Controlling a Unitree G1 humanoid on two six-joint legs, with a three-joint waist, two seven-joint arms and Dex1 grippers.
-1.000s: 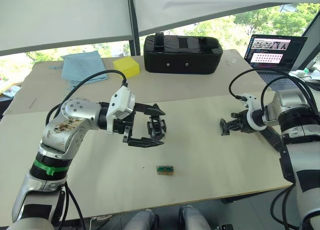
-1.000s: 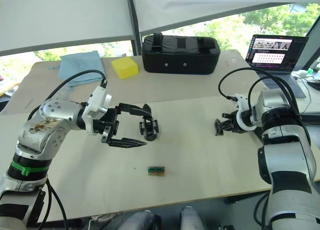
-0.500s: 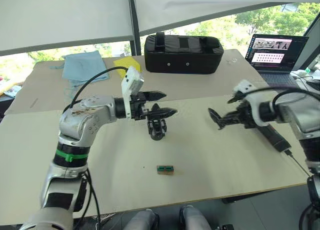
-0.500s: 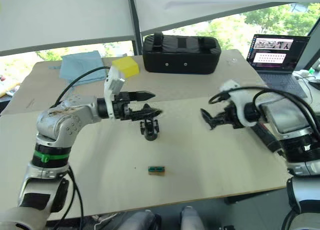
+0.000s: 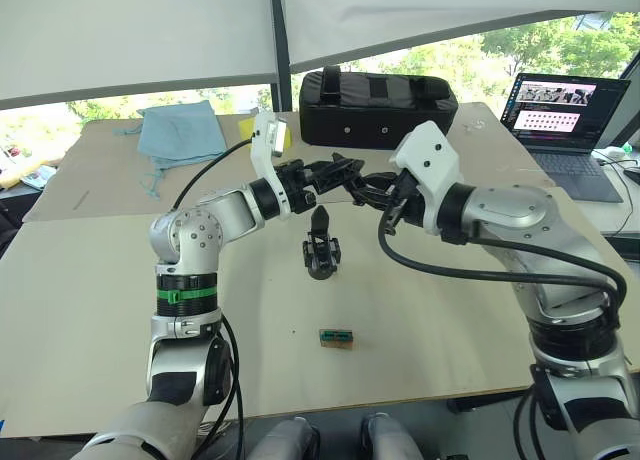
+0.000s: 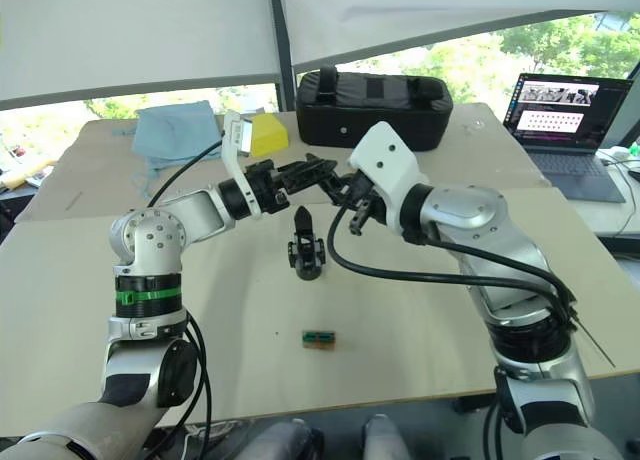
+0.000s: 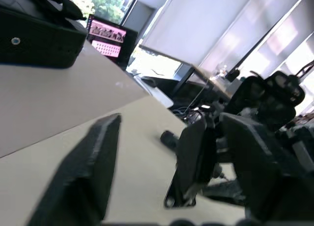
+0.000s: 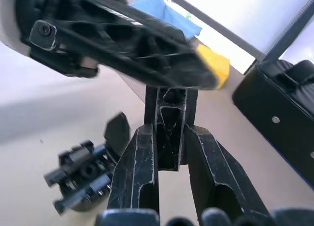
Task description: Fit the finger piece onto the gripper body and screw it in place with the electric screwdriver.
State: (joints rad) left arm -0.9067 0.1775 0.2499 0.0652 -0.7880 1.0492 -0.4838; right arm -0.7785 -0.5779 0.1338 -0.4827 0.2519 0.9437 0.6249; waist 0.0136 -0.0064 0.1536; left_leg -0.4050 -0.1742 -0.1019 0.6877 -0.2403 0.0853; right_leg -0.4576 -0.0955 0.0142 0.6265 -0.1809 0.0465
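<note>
The gripper body [image 5: 322, 256] stands on the table [image 5: 90, 280] near its middle, with a pointed black piece rising from its top; the right wrist view shows it lying beside and apart from that arm's fingers [image 8: 137, 172]. Above it, both arms meet. The right gripper [image 5: 368, 189] is pinched on the finger piece [image 8: 170, 132], a black openwork wedge clamped upright between its two fingers, a detail the head views leave too small to confirm. The left gripper [image 5: 335, 170] has its fingers spread, one of them [image 8: 122, 44] crossing just over the held piece in the right wrist view. The left wrist view adds a dark cylindrical tool [image 7: 169, 137] lying on the table beyond, probably the electric screwdriver. A small green-and-brown block [image 5: 335, 337] lies toward the near edge. A black case [image 5: 378, 105], a yellow block [image 6: 264, 132] and a blue cloth [image 5: 180, 135] sit along the far edge, a laptop [image 5: 560, 115] at the far right corner.
</note>
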